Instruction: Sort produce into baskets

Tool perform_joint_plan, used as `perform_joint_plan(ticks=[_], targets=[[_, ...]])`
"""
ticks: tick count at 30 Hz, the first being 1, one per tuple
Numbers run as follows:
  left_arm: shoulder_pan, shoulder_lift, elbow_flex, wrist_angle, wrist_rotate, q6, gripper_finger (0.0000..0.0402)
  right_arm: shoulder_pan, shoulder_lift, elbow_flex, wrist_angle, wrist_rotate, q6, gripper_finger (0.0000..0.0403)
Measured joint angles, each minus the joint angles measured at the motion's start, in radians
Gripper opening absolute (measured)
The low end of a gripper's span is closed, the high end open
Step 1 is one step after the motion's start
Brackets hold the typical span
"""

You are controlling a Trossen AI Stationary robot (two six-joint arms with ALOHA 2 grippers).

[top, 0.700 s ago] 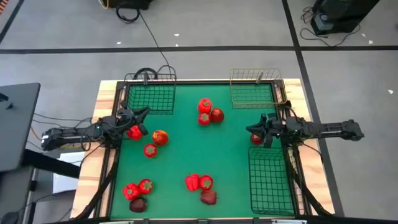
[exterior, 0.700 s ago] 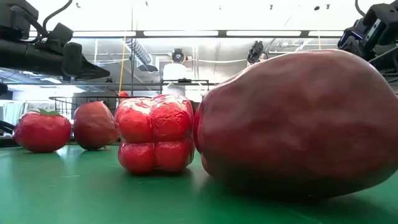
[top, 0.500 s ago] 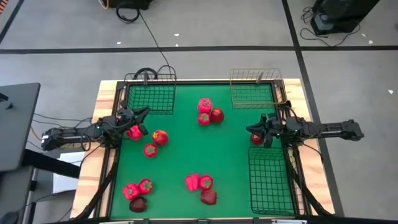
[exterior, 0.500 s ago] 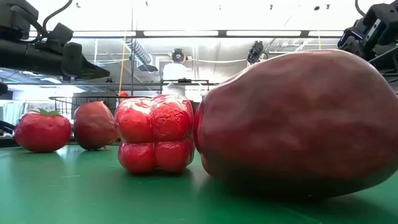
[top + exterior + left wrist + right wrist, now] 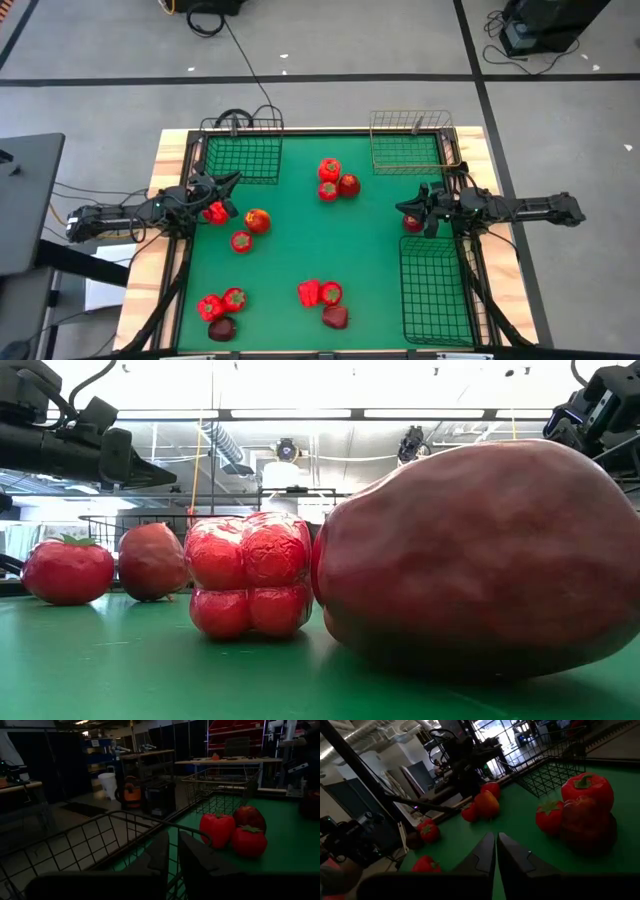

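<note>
Sorting barely begun: squarish black wire basket [image 5: 243,155], gold wire basket [image 5: 407,146] and long black wire basket [image 5: 436,290] all look empty. Red produce, peppers, apples, tomatoes [image 5: 319,293], is scattered on the green mat. Left gripper [image 5: 222,192] is slightly open and right gripper [image 5: 404,211] is pressed together, apparently holding nothing.

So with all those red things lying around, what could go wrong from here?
1. The produce lies in tight clusters, like the pepper, tomato and apple mid-table; grabbing one might nudge its neighbours away.
2. The left pincer, slightly open, hovers right beside the squarish black basket, so a swing might clip its wire rim.
3. The right pincer, shut, hangs over a red item it partly hides, so aiming there could be tricky.
</note>
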Motion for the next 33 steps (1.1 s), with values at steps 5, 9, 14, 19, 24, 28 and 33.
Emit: perform_joint_plan(ticks=[5,9,14,19,24,28,33], targets=[[0.000,0.000,0.000,0.000,0.000,0.000,0.0046,0.000,0.000,0.000,0.000,0.000,0.000,0.0032],[0.000,0.000,0.000,0.000,0.000,0.000,0.0046,0.000,0.000,0.000,0.000,0.000,0.000,0.0032],[0.000,0.000,0.000,0.000,0.000,0.000,0.0046,0.000,0.000,0.000,0.001,-0.029,0.003,0.0032],[0.000,0.000,0.000,0.003,-0.001,0.024,0.0046,0.000,-0.001,0.000,0.029,-0.035,0.034,0.0032],[0.000,0.000,0.000,0.036,-0.005,0.132,0.0046,0.000,-0.001,0.000,0.031,-0.026,0.034,0.0032],[0.000,0.000,0.000,0.036,-0.007,0.133,0.0046,0.000,0.000,0.000,0.055,-0.007,0.029,0.0032],[0.000,0.000,0.000,0.037,-0.008,0.124,0.0046,0.000,0.000,0.001,0.134,0.087,0.025,0.0032]])
